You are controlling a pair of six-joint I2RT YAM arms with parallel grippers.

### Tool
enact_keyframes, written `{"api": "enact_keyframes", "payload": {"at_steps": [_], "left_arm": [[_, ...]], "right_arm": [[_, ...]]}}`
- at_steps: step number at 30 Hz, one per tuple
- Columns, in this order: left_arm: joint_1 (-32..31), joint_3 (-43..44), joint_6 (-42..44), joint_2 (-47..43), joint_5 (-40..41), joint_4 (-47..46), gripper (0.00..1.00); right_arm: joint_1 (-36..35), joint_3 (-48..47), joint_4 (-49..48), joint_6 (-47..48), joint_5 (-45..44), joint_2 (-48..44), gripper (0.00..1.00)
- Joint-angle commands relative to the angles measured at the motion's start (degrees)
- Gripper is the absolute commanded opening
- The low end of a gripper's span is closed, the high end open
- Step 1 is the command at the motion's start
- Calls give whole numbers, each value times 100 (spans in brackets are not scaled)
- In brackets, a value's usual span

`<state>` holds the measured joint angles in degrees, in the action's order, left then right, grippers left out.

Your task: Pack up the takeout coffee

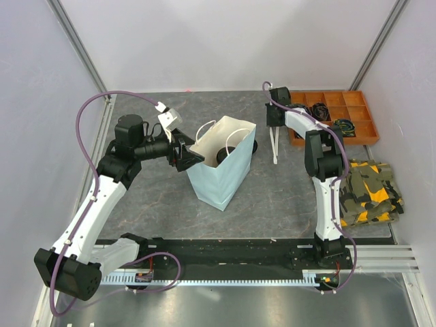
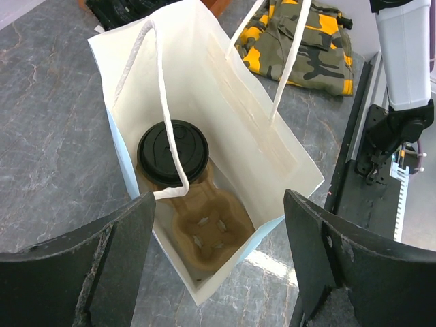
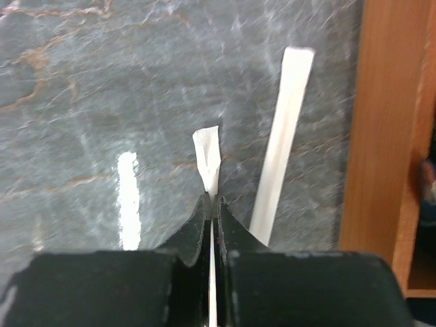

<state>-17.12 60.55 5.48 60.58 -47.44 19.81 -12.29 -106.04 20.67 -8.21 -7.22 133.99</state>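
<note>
The takeout coffee, seen as its black lid (image 2: 173,151), stands in one well of a tan pulp carrier (image 2: 208,228) at the bottom of the light-blue paper bag (image 2: 238,122). The bag (image 1: 219,182) stands upright mid-table, the lid (image 1: 224,156) showing inside. My left gripper (image 2: 219,204) is open and empty, just above the bag's near rim; in the top view it (image 1: 188,158) is at the bag's left edge. My right gripper (image 3: 212,201) is shut on a white paper-wrapped straw (image 3: 208,151). A second straw (image 3: 281,136) lies beside it on the table.
An orange compartment tray (image 1: 334,116) with small dark items sits at the back right, its edge in the right wrist view (image 3: 381,136). A camouflage cloth (image 1: 369,192) lies at the right. A dark round thing (image 1: 253,146) shows behind the bag.
</note>
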Motion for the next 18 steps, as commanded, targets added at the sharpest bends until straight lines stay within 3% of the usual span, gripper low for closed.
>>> {"api": "enact_keyframes", "payload": {"at_steps": [1, 8, 13, 18], "left_arm": [[-19, 71, 200, -81, 95, -4, 83], [-19, 53, 226, -125, 68, -12, 83], [-19, 0, 252, -169, 42, -12, 83], [-19, -96, 191, -222, 7, -91, 83]], "right_arm": [[87, -101, 140, -558, 597, -742, 0], [157, -171, -317, -1130, 1240, -2148, 0], [227, -821, -562, -1061, 1522, -3071, 0], [184, -314, -2696, -1454, 2058, -3898, 0]]}}
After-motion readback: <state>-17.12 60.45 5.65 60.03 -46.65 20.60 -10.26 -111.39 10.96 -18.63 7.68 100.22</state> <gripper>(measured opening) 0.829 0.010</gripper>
